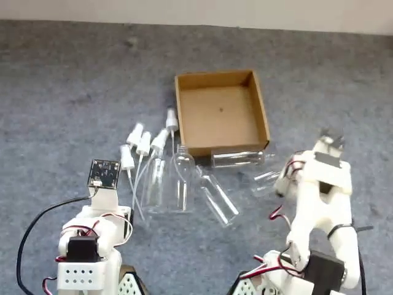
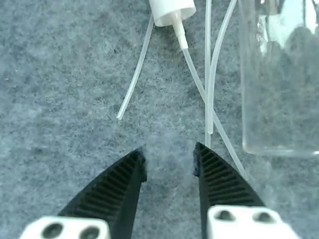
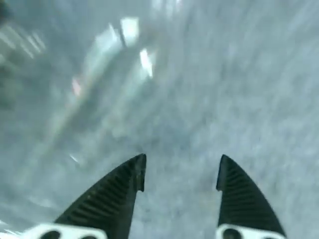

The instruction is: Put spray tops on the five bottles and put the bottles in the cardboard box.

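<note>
High view: cardboard box (image 1: 221, 123) has nothing in it, at 12 o'clock of five bottles (image 1: 182, 175). Bottles lie flat, no tops on. Spray tops (image 1: 144, 142) loose at 10 o'clock of bottles. Left arm (image 1: 92, 236) at 7 o'clock, right arm (image 1: 322, 196) at 4 o'clock.

Left wrist view: left gripper (image 2: 169, 159) partly open, holds nothing. One spray top (image 2: 172, 10) near tips, bottle (image 2: 279, 74) close by.

Right wrist view: right gripper (image 3: 182, 167) half open, holds nothing. Blurry clear shape near, maybe a bottle.

Guess: first step, nothing done yet. Next: pinch one top, other arm steadies bottle.
</note>
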`<move>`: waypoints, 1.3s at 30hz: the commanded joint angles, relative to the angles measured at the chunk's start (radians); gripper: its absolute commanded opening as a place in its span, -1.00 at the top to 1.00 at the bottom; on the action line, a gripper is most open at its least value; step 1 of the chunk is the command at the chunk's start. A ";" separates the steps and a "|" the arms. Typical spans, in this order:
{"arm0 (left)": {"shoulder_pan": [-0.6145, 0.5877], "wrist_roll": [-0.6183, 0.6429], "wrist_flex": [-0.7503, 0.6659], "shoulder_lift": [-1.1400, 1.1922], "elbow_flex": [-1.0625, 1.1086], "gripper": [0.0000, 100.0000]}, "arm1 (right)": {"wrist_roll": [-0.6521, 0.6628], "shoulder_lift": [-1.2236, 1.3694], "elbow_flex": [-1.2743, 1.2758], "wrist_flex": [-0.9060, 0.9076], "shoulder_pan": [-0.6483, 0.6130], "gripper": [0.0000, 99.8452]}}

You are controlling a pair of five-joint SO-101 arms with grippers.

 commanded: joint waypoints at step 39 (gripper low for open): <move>0.013 0.008 0.006 -0.010 0.021 0.77 | -0.071 0.380 -0.432 0.116 0.044 0.48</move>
